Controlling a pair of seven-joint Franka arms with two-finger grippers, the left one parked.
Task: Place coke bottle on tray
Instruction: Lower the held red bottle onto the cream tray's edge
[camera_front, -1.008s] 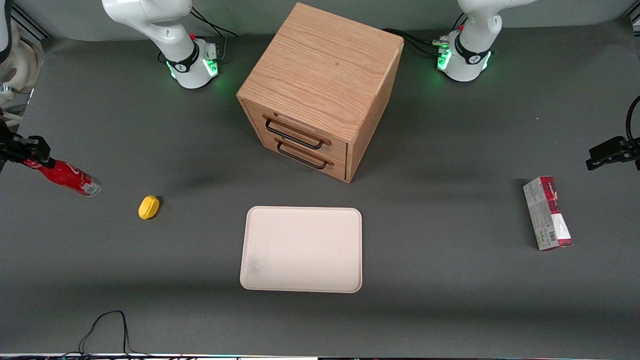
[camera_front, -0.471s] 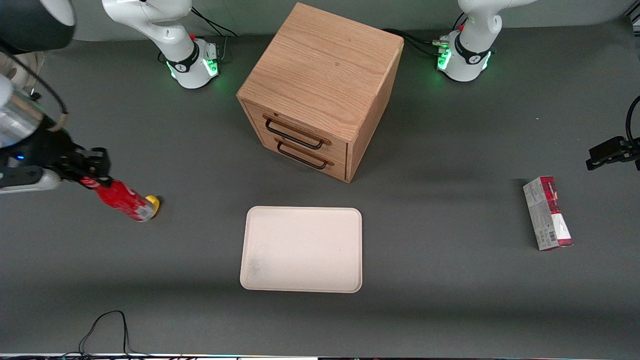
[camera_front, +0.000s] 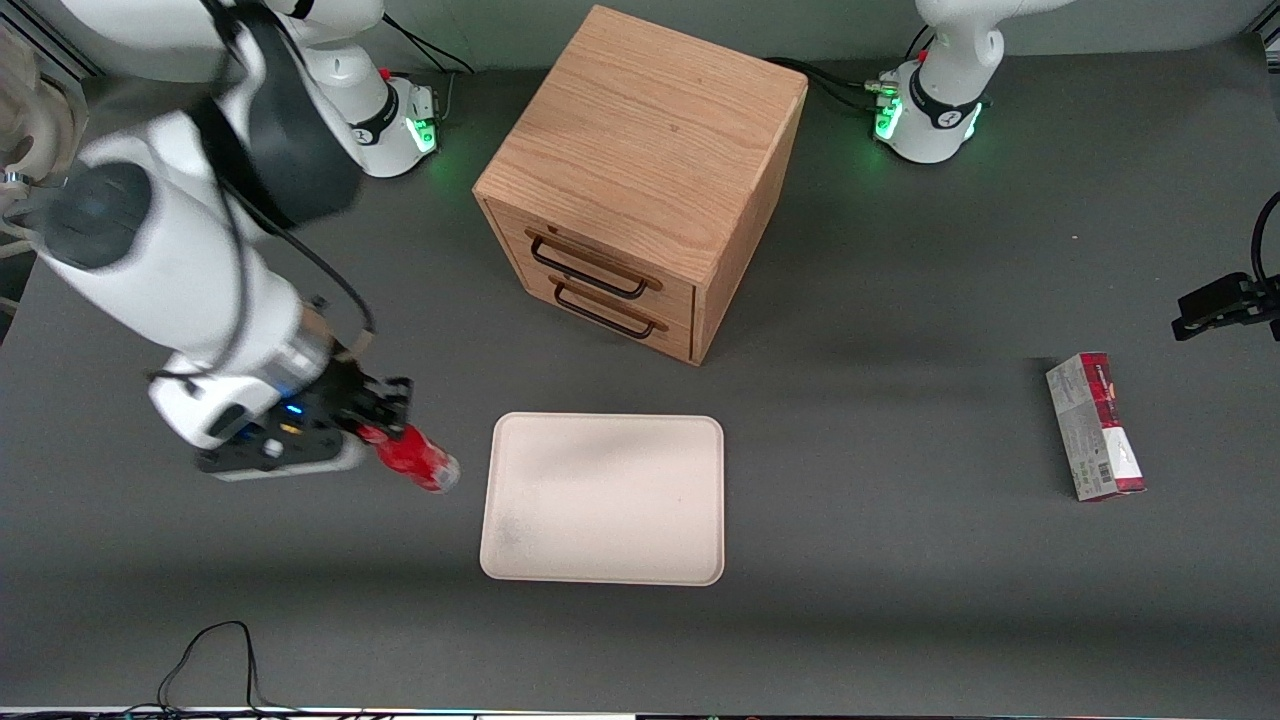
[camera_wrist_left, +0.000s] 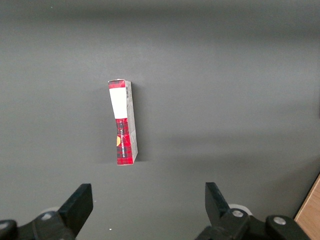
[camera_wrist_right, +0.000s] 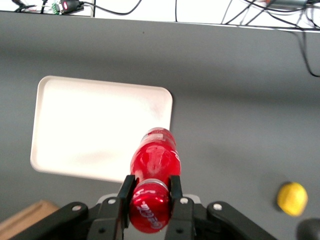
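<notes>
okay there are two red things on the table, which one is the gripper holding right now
The coke bottle, clamped at its neck in the gripper, beside the tray. The other, a red-and-grey carton, lies untouched toward the parked arm's end of the table.

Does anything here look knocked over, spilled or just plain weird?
Nothing is spilled or broken. The oddest sight is the coke bottle, carried tilted in the gripper just short of the tray. The carton lies flat toward the parked arm's end.
</notes>
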